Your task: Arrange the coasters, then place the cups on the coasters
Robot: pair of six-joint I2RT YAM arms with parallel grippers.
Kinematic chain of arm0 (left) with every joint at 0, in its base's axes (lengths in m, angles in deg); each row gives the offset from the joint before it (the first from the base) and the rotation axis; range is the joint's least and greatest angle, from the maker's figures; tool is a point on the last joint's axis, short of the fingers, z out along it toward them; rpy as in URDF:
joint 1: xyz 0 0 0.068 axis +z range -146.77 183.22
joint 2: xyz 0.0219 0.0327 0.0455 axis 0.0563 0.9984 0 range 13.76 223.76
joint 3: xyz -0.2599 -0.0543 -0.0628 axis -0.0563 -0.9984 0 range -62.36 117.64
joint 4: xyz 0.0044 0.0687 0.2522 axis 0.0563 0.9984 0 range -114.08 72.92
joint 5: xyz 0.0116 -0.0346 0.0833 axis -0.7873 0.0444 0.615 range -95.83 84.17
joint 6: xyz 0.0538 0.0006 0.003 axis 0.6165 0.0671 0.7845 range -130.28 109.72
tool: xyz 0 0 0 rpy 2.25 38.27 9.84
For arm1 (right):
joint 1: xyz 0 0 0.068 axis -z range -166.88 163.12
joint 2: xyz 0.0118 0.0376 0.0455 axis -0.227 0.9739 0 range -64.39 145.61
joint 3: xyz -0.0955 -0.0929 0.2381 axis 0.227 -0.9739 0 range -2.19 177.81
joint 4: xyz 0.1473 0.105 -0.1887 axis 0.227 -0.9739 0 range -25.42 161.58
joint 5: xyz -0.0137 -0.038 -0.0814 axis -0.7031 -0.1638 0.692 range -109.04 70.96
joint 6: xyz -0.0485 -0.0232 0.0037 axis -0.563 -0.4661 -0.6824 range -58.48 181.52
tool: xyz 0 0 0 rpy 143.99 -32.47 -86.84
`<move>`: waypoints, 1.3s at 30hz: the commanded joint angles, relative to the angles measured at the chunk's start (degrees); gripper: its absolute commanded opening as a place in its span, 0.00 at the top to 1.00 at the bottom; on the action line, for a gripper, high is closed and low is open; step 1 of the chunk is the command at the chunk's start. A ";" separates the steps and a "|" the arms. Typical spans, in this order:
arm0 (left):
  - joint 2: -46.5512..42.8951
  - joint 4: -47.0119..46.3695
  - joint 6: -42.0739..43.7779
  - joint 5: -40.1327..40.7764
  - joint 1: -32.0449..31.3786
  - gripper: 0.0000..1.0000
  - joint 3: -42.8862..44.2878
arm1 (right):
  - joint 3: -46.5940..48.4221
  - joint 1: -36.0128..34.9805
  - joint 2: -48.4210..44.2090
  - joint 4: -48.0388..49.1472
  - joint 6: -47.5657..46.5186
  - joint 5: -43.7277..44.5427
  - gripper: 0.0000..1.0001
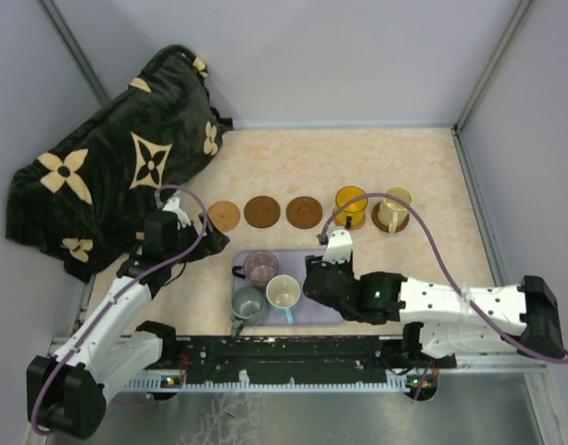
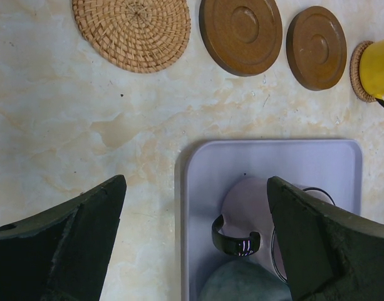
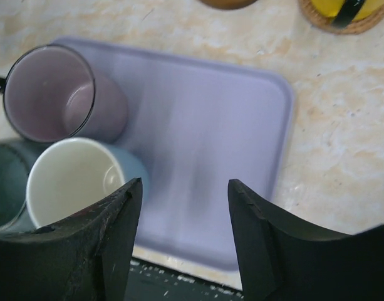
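The light is bright and soft from above, so shadows on my table [image 1: 422, 176] are faint. My left wrist picture is sharp, with a tiny shine on a cup [image 2: 251, 204] handle. My right wrist picture is smeary: the tray [image 3: 204, 144] looks blurred, and my dark fingers [image 3: 285, 257] show little detail.

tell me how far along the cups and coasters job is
Done: coasters lined up; yellow mug and cream mug stand on two. In hand: nothing; open right gripper hangs over the lavender tray. Left: purple-grey mug, grey-green mug, white mug, for the woven coaster and two brown discs.
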 commanded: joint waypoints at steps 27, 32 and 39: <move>-5.57 5.21 0.01 0.90 -0.47 0.00 0.55 | 13.95 -17.70 16.35 -6.40 14.93 -5.65 0.45; -5.41 5.19 -0.06 0.80 -0.43 0.00 0.47 | 15.88 -17.72 18.95 -10.60 17.85 -5.32 0.45; -5.48 5.06 -0.21 0.65 -0.47 0.00 -0.22 | 16.02 -17.76 21.35 -12.54 19.48 -7.21 0.45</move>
